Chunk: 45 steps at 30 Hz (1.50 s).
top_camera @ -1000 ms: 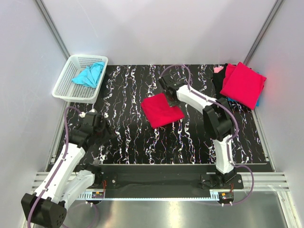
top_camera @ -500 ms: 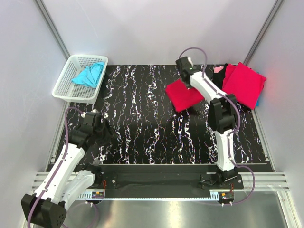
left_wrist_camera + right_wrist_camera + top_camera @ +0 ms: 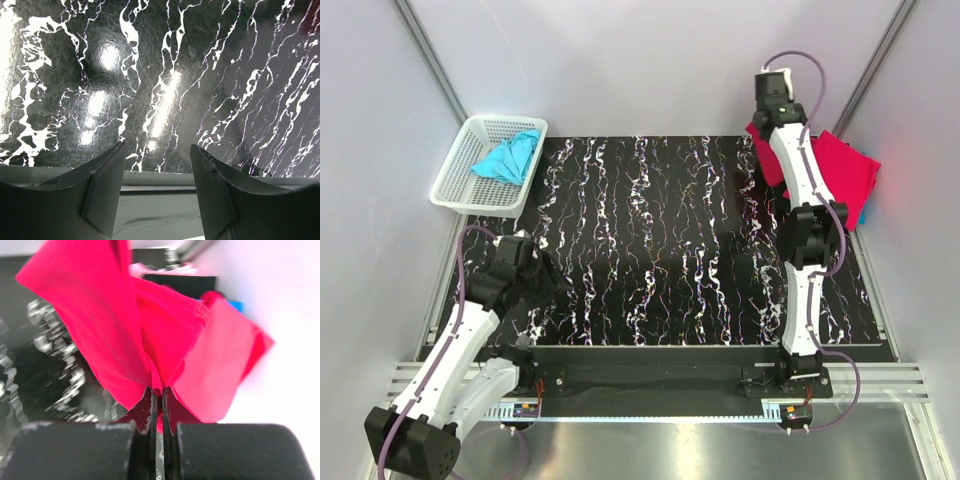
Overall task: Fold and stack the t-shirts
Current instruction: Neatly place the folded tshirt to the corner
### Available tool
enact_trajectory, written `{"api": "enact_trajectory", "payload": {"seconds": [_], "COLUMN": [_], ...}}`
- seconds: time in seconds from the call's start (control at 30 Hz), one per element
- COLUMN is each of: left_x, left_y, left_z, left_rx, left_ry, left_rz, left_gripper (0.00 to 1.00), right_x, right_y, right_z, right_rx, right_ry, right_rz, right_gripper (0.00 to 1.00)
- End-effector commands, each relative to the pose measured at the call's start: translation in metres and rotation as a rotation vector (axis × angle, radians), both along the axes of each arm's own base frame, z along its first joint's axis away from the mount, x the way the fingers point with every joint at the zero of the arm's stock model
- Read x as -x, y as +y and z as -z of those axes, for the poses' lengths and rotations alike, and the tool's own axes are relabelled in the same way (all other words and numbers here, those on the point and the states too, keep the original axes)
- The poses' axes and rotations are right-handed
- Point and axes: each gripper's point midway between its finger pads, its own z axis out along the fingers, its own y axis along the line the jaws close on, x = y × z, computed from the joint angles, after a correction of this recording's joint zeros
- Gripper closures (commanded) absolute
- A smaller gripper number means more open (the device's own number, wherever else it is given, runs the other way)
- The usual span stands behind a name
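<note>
Top external: right gripper (image 3: 157,395) pinches a red t-shirt (image 3: 100,325) at the far-right corner, its arm crossing the folded red stack (image 3: 845,175). Left gripper (image 3: 157,147) gapes empty over the table (image 3: 640,250). 1 turquoise t-shirt (image 3: 508,158) lies in the white basket (image 3: 455,185).

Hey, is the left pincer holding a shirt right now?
No, the left pincer stands open in the left wrist view, with only the marbled table showing between its fingers.

A black, white-veined table (image 3: 650,250) is carrying a white lattice basket (image 3: 458,178) at its far-left corner and a stack of folded t-shirts (image 3: 848,178), red on top, at its far right.
</note>
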Motion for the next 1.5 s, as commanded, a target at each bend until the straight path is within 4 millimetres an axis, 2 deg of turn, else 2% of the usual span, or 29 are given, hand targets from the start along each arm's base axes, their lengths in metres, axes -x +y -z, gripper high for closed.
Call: {"api": "enact_trajectory", "payload": {"seconds": [0.0, 0.03, 0.1, 0.27, 0.4, 0.6, 0.7, 0.8, 0.83, 0.87, 0.93, 0.97, 1.03, 1.2, 1.27, 1.33, 1.47], "left_x": [-0.006, -0.006, -0.006, -0.005, -0.002, -0.001, -0.001, -0.001, -0.001, 0.0, 0.001, 0.0, 0.001, -0.001, -0.002, -0.006, -0.017], "left_y": [-0.005, -0.005, -0.005, -0.005, -0.004, -0.004, -0.004, -0.004, -0.004, -0.004, -0.005, -0.005, -0.005, -0.005, -0.005, -0.004, -0.002], "left_z": [-0.006, -0.005, -0.004, 0.0, 0.004, 0.008, 0.008, 0.007, 0.007, 0.008, 0.008, 0.008, 0.009, 0.005, 0.004, 0.0, -0.011], "left_rx": [0.016, 0.016, 0.012, 0.007, 0.007, 0.003, 0.003, 0.003, 0.004, 0.004, 0.006, 0.008, 0.007, 0.008, 0.008, -0.001, -0.028], "left_ry": [-0.025, -0.022, -0.019, -0.005, 0.005, 0.016, 0.012, 0.011, 0.009, 0.011, 0.013, 0.009, 0.013, 0.004, -0.001, -0.023, -0.077], "left_rz": [0.031, 0.033, 0.033, 0.039, 0.041, 0.046, 0.047, 0.049, 0.049, 0.051, 0.053, 0.054, 0.054, 0.053, 0.055, 0.059, 0.07], "left_gripper": [0.41, 0.41, 0.41, 0.41, 0.4, 0.41, 0.4, 0.4, 0.4, 0.4, 0.41, 0.4, 0.4, 0.41, 0.4, 0.4, 0.35], "right_x": [0.007, 0.012, 0.02, 0.049, 0.068, 0.087, 0.089, 0.085, 0.086, 0.086, 0.087, 0.086, 0.084, 0.08, 0.079, 0.076, 0.073], "right_y": [-0.049, -0.072, -0.098, -0.165, -0.197, -0.222, -0.224, -0.221, -0.221, -0.22, -0.219, -0.218, -0.217, -0.21, -0.206, -0.194, -0.163], "right_z": [-0.039, -0.043, -0.046, -0.032, -0.037, -0.045, -0.033, -0.009, 0.002, 0.008, 0.016, 0.016, 0.013, -0.007, -0.023, -0.036, -0.046], "right_rx": [0.026, 0.024, 0.009, -0.021, -0.034, -0.044, -0.068, -0.099, -0.102, -0.104, -0.113, -0.12, -0.13, -0.175, -0.191, -0.217, -0.247], "right_ry": [-0.093, -0.111, -0.125, -0.126, -0.157, -0.205, -0.195, -0.143, -0.11, -0.094, -0.069, -0.07, -0.082, -0.138, -0.174, -0.197, -0.193], "right_rz": [0.114, 0.171, 0.222, 0.388, 0.479, 0.573, 0.592, 0.591, 0.6, 0.606, 0.613, 0.608, 0.609, 0.582, 0.564, 0.522, 0.452], "right_gripper": [1.0, 1.0, 1.0, 1.0, 1.0, 1.0, 1.0, 0.98, 0.91, 0.63, 0.52, 0.38, 0.29, 0.27, 0.27, 0.27, 0.27]}}
